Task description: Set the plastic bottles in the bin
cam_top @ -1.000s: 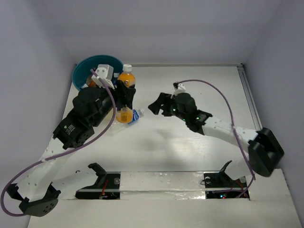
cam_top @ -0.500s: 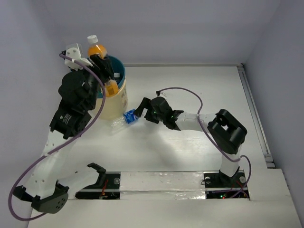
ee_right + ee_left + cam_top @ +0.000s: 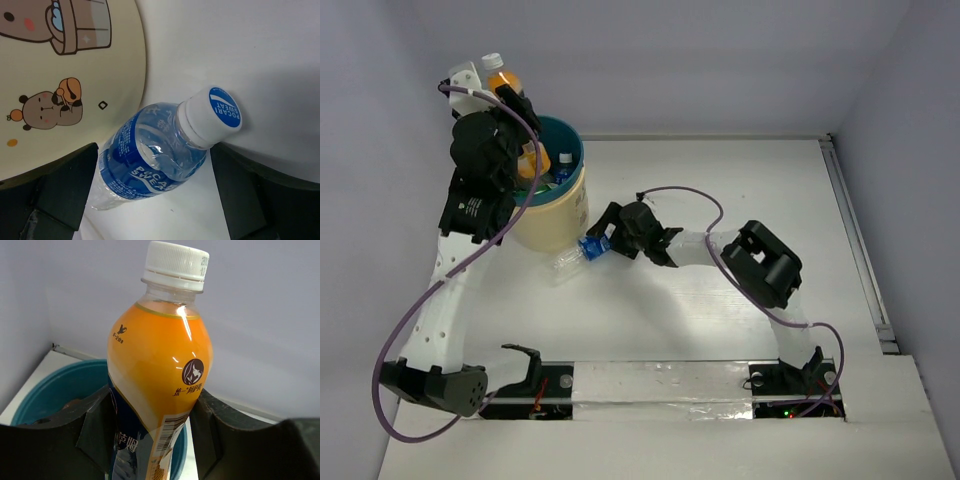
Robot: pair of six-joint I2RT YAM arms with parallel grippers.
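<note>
The left gripper (image 3: 510,97) is up high, over the far-left side of the bin (image 3: 558,218). Its jaws are squeezed on an orange bottle (image 3: 501,78) with a white cap, and the bottle stands almost straight up, cap on top. In the left wrist view, the two black fingers (image 3: 95,426) press on both sides of the bottle, and the bin's teal rim (image 3: 46,389) shows below it. The bin sits in the far-left part of the table (image 3: 670,320), close to the left wall (image 3: 380,200) and the back wall (image 3: 720,70), so room is tight there. Some other bottles (image 3: 530,163) already lie inside the bin. The right gripper (image 3: 604,233) is down low on the table, just right of the bin. Its jaws are apart, with a blue-label bottle (image 3: 150,155) lying on its side between them. That bottle lies just beside the bin's cream wall (image 3: 75,75), with its white cap pointing away from the bin. The middle and right of the table are wide open.
</note>
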